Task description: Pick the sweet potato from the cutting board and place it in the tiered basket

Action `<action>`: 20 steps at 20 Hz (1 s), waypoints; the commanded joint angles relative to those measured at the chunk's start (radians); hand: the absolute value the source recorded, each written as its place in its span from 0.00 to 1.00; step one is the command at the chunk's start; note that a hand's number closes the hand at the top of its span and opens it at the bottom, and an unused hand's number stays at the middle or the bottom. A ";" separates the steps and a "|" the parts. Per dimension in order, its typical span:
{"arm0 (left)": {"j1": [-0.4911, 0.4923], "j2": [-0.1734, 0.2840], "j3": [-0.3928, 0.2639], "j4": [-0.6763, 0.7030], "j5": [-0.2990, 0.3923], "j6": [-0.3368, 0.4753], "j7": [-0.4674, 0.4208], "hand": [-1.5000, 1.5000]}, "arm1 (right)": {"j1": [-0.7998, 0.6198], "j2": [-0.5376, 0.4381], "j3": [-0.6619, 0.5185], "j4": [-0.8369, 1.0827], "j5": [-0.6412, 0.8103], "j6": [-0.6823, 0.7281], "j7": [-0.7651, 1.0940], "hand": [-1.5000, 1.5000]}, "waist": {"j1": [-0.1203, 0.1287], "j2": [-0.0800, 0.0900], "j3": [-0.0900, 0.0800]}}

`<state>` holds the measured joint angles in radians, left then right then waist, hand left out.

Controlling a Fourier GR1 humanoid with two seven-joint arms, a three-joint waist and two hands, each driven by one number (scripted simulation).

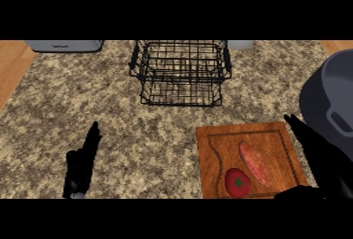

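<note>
the right hand (312, 140) is spread beside the board (215, 140); the potato (253, 162) should be pinched mid-length, clear of the tomato (237, 182).

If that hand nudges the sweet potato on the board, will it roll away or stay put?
The sweet potato is long and tapered, so it would probably roll sideways rather than slide, likely in a curve. It looks solid, so it should stay stiff when lifted. It lies beside the tomato on the cutting board, which might block a roll that way.
</note>
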<state>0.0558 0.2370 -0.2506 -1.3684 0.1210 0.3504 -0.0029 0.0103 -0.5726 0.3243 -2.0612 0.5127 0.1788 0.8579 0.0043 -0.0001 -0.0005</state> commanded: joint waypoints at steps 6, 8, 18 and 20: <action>0.029 -0.013 0.020 -0.060 -0.025 -0.027 0.030 0.50 | -0.025 0.116 0.075 0.115 0.144 0.089 0.070 0.00 | -0.003 0.000 0.001; 0.024 -0.013 0.056 0.000 -0.027 -0.053 -0.013 0.50 | -0.091 0.156 0.039 0.060 0.101 0.187 0.140 0.00 | -0.003 0.000 0.000; 0.034 -0.041 0.069 0.040 -0.055 -0.080 -0.050 0.50 | -0.104 0.258 0.113 0.186 0.190 0.263 0.194 0.00 | -0.003 0.000 0.000; 0.020 -0.038 0.070 -0.002 -0.059 -0.071 0.010 0.50 | -0.104 0.227 0.055 0.269 0.164 0.266 0.113 0.00 | -0.002 0.000 0.000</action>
<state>0.0706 0.2034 -0.1858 -1.3698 0.0687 0.2829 -0.0007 -0.0978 -0.3436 0.3998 -1.8434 0.6822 0.3816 0.9390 0.0036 0.0003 -0.0004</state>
